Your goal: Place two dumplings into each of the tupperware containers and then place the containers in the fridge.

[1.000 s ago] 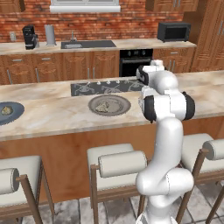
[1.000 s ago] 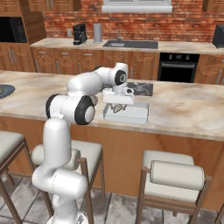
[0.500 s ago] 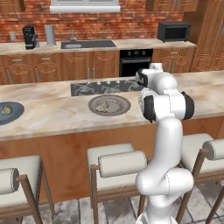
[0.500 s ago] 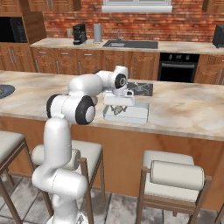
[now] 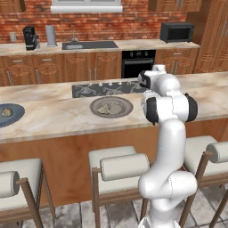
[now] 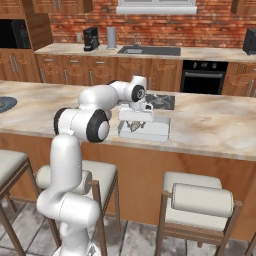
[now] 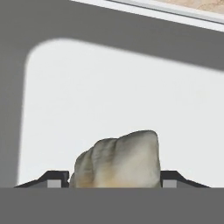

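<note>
My gripper point(image 6: 134, 123) reaches down into a pale rectangular tupperware container point(image 6: 152, 134) on the island counter. It is shut on a tan crinkled dumpling point(image 6: 134, 126). In the hand view the dumpling point(image 7: 120, 159) sits between the two dark fingertips of the gripper point(image 7: 116, 183), just above the container's white floor point(image 7: 109, 96). Further left on the counter, more dumplings point(image 5: 107, 108) lie on a round grey plate point(image 5: 95, 103). The fridge is out of view.
A black cooktop point(image 5: 89, 89) lies in the island behind the plate. A second dark plate point(image 5: 8, 116) sits at the far left of the counter. Stools point(image 5: 122, 167) stand along the near side. A microwave point(image 5: 177, 32) stands on the back counter.
The hand has sunk a little toward the container, with the dumpling still in it.
</note>
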